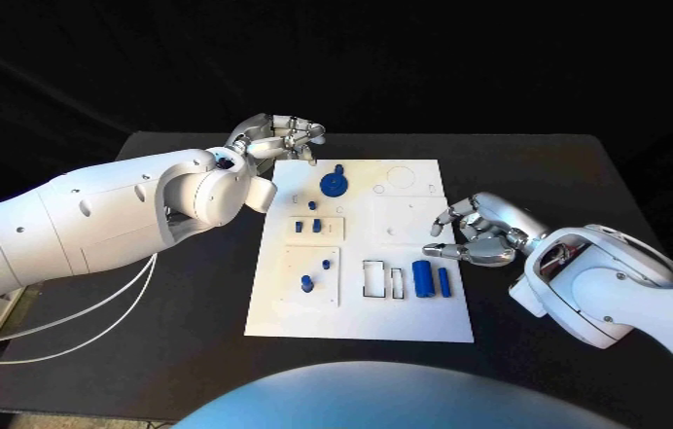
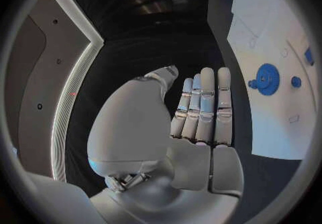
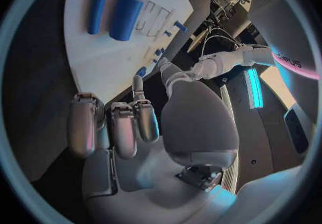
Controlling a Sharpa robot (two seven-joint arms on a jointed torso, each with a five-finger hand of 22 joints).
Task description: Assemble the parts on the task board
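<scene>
We see one white task board lying in the middle of the black counter. On it we count several blue parts: one gear near the far edge, two cylinders side by side near the right edge, two small pieces in a left-hand panel, and two small pegs in the panel nearer the robot. Smaller blue specks beside the gear are too small for us to identify.

Our left hand hovers over the counter just off the board's far left corner, fingers straight, close together, holding nothing. Our right hand sits at the board's right edge, near the cylinders, fingers curled inward around nothing.

Two white cables trail over the counter's left side.
</scene>
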